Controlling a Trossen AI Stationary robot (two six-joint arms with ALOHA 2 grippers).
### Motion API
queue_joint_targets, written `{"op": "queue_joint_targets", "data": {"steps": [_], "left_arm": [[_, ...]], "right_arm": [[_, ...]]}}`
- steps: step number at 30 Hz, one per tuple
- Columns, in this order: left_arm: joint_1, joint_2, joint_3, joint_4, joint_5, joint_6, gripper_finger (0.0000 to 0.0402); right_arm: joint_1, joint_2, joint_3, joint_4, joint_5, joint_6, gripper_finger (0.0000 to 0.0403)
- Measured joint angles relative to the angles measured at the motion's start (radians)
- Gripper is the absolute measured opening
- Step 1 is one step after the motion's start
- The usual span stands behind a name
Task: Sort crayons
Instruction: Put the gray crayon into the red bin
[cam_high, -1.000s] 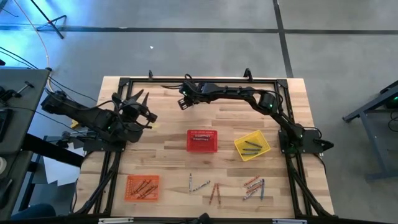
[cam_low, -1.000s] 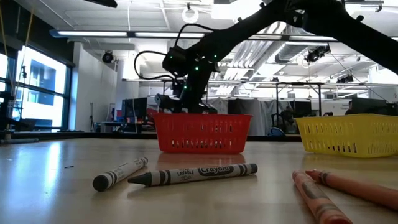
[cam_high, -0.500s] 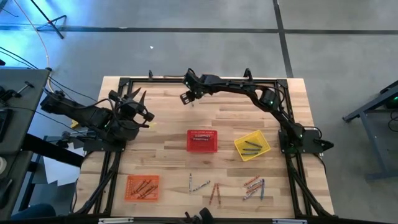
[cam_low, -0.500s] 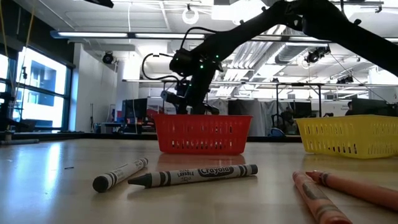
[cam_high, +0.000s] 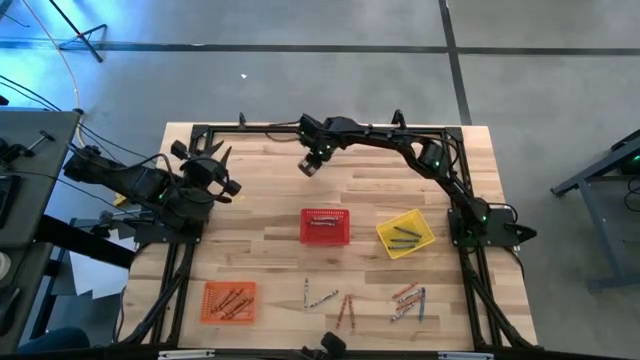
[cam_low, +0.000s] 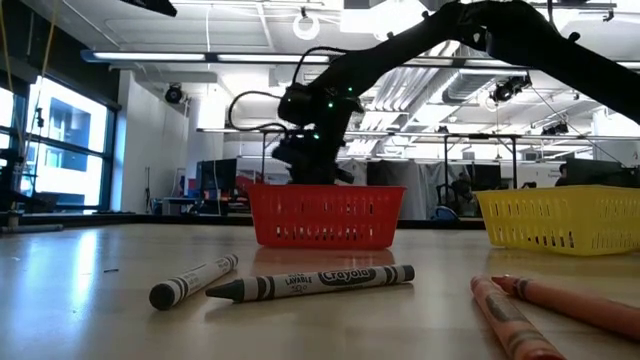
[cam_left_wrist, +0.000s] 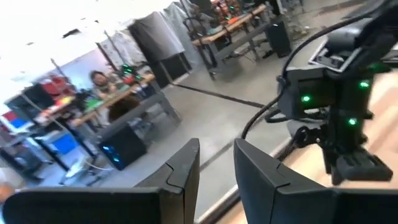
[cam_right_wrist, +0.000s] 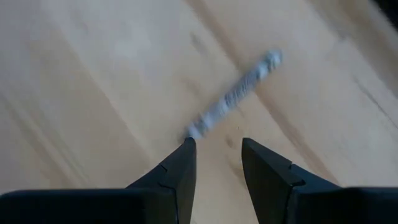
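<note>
Crayons (cam_high: 228, 299) fill the orange basket (cam_high: 230, 302) at the near left corner of the table (cam_high: 270, 190). Farther back on that side the left gripper (cam_high: 222, 172) hovers over the table's left edge, its fingers (cam_left_wrist: 183, 163) parted with nothing between them – the wrist view looks past them into the room. Loose crayons lie along the near edge: a grey pair (cam_low: 270, 283) in front (seen close in the low view), then reddish ones (cam_high: 345, 308). The red basket (cam_high: 325, 226) sits mid-table. Behind it the right gripper (cam_high: 310, 166) hangs above bare wood, jaws apart; a blurred grey crayon (cam_right_wrist: 235, 101) lies on the wood just beyond its fingertips, not held. Right again, the yellow basket (cam_high: 406, 234) holds dark crayons (cam_high: 402, 236) – and a mixed cluster (cam_high: 409, 301) lies near the front edge
</note>
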Motion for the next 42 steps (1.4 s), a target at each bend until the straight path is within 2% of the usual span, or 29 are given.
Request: {"op": "queue_joint_targets", "data": {"steps": [4,9,16,22,28,30,34,42], "left_arm": [[0.000,-0.013,0.000,-0.066,0.090,-0.067,0.0085],[0.000,-0.011,0.000,-0.146,0.162,-0.162,0.0085],[0.000,-0.010,-0.014,-0.160,0.196,-0.228,0.0085],[0.000,-0.011,-0.014,-0.160,0.244,-0.253,0.0085],[0.000,-0.011,-0.014,-0.171,0.247,-0.282,0.0085],[0.000,-0.011,-0.014,-0.172,0.252,-0.282,0.0085],[0.000,-0.011,-0.014,-0.173,0.253,-0.282,0.0085],[0.000,-0.010,-0.014,-0.173,0.251,-0.282,0.0085]], "right_arm": [[-0.002,-0.003,0.000,-0.115,0.030,-0.192,0.0123],[-0.005,-0.013,0.006,-0.199,0.140,-0.499,0.0123],[-0.004,-0.013,0.113,-0.214,0.220,-0.857,0.0123],[-0.007,-0.014,0.170,-0.153,0.210,-1.343,0.0123],[-0.027,-0.001,0.161,-0.110,0.035,-1.791,0.0123],[-0.037,0.001,0.146,-0.064,0.029,-1.926,0.0123],[-0.059,0.014,0.143,-0.027,0.043,-2.081,0.0123],[-0.084,0.090,0.142,-0.014,0.041,-2.247,0.0123]]}}
